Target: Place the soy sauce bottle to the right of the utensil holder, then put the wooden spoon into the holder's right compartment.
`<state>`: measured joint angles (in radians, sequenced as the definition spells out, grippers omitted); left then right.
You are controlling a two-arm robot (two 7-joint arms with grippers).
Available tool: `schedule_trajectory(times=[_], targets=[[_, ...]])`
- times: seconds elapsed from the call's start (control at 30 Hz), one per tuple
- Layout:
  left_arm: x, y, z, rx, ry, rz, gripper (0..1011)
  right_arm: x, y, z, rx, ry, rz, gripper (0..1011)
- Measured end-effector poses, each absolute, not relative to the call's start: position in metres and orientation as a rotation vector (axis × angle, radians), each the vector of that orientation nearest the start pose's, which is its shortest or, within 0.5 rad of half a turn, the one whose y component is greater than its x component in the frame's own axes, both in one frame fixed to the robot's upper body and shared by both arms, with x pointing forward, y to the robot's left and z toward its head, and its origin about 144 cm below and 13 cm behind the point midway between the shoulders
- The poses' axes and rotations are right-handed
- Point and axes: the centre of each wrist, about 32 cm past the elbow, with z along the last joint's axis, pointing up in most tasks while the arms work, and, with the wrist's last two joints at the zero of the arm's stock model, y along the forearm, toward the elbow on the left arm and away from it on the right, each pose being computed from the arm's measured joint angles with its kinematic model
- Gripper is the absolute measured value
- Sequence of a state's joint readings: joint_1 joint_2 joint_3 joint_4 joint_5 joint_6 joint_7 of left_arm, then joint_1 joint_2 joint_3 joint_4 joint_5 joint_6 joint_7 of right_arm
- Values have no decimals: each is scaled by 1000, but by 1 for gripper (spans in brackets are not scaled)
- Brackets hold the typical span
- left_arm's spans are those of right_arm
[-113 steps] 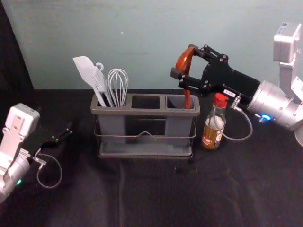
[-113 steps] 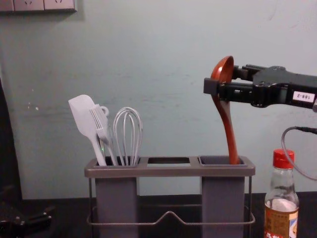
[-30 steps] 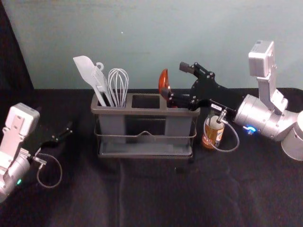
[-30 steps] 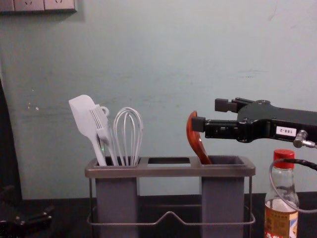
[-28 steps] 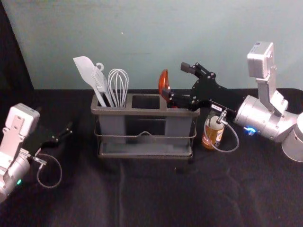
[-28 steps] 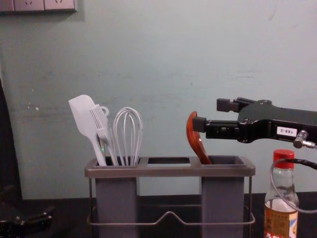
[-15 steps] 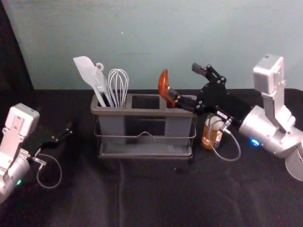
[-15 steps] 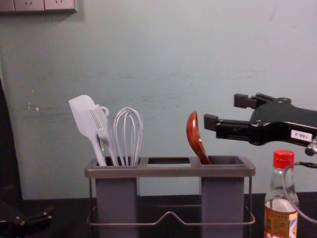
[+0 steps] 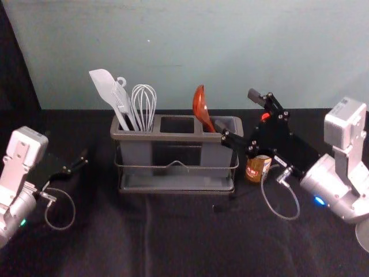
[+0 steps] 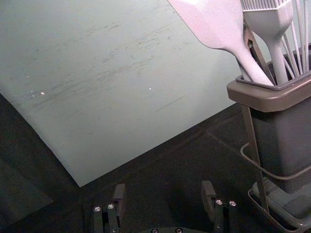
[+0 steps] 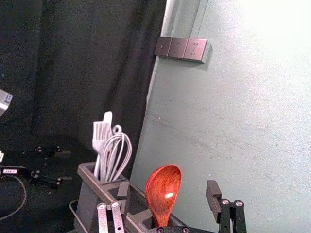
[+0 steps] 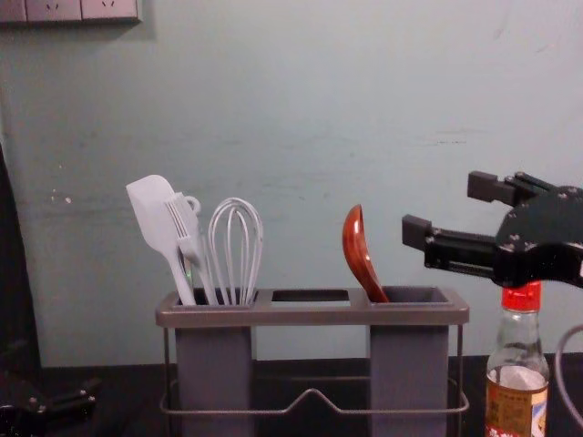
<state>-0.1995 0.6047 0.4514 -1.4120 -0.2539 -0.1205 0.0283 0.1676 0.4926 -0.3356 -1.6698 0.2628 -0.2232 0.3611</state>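
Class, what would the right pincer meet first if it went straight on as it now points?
Likely the wooden spoon, ahead of the open right pincer; depth is unclear, so it might narrowly miss.

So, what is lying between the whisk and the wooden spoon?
In the head view, the middle opening of the utensil holder lies between whisk and wooden spoon; no utensil stands in it.

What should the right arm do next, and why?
Probably ease the open right end effector away, clear of the red-capped glass soy sauce bottle: the curved red-brown wooden spoon leans in the right compartment of the grey rectangular utensil holder, free of the fingers, and the bottle stands right of the holder.
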Motion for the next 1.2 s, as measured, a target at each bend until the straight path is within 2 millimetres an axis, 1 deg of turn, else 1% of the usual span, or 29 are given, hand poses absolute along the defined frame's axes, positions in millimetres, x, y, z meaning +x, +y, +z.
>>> schedule_trajectory(times=[0.17, 0.37, 0.7, 0.9, 1.2], targets=[[489, 310, 1140, 304, -285, 1248, 1011, 472, -258, 1202, 27, -422, -846, 1002], [489, 310, 1140, 305, -285, 1248, 1012, 463, -257, 1190, 15, -410, -848, 1003], [489, 310, 1140, 305, -285, 1248, 1011, 456, -257, 1170, 12, -381, -846, 1003], [489, 310, 1140, 304, -285, 1248, 1012, 452, -260, 1164, 11, -384, -848, 1002], [489, 310, 1140, 305, -285, 1248, 1011, 449, -257, 1154, -4, -362, -836, 1002]])
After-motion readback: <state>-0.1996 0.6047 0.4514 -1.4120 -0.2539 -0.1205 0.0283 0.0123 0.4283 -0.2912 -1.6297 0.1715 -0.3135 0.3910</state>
